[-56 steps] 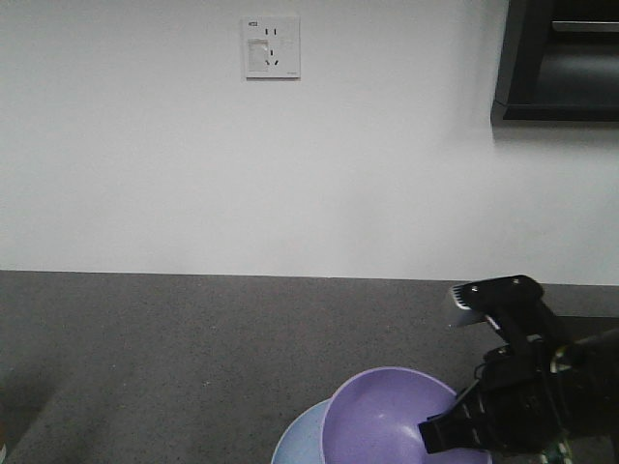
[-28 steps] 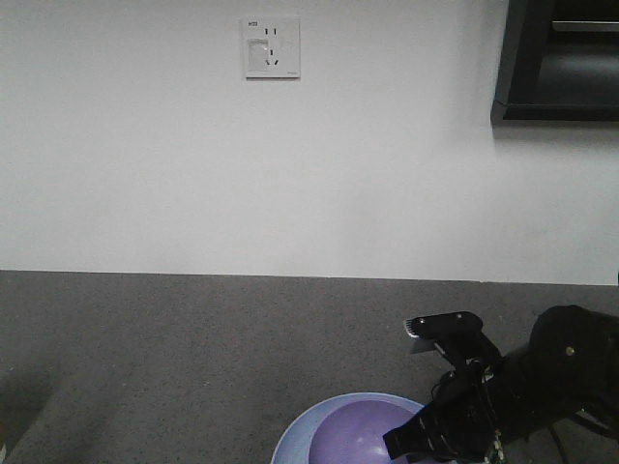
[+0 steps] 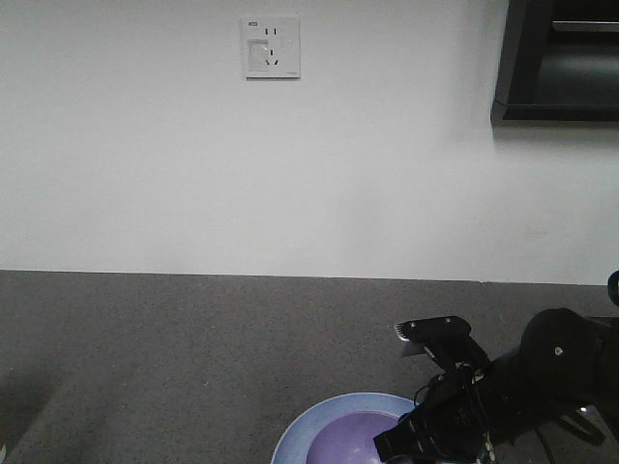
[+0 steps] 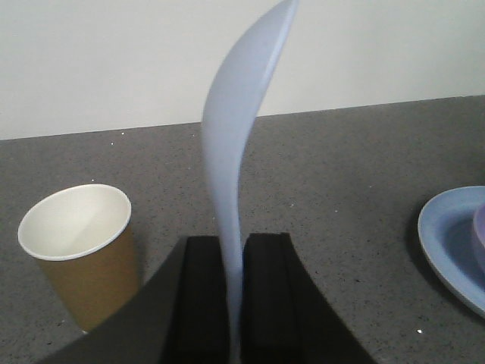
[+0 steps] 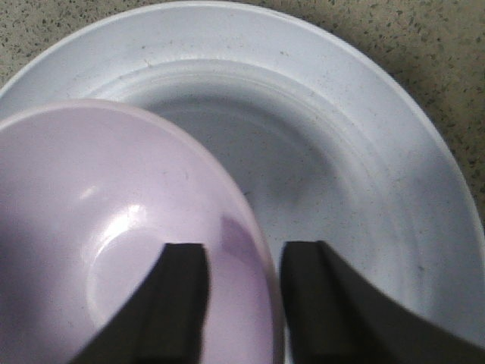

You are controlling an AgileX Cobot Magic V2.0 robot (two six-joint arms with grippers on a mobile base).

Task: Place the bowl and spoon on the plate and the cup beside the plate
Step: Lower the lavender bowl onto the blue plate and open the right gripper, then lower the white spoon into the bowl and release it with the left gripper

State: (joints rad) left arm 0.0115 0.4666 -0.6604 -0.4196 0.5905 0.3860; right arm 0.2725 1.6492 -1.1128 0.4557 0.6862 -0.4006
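Note:
The light blue plate [image 3: 302,433] lies at the bottom edge of the front view, with the lavender bowl [image 3: 350,441] resting in it. My right gripper [image 5: 244,267] straddles the bowl's [image 5: 98,227] rim, one finger inside and one over the plate [image 5: 341,152], jaws apart with a wide gap around the thin wall. My left gripper [image 4: 233,254] is shut on the handle of the pale spoon [image 4: 236,129], which stands upright. The brown paper cup [image 4: 79,254] stands upright to its left. The plate's edge [image 4: 449,244] shows at the right.
The grey speckled counter [image 3: 174,348] runs back to a white wall with a socket plate [image 3: 271,46]. A dark cabinet [image 3: 556,58] hangs at the upper right. The right arm's black body [image 3: 542,382] fills the lower right corner.
The right arm has come down and to the left, bringing the bowl from a raised, tilted pose down flat into the plate.

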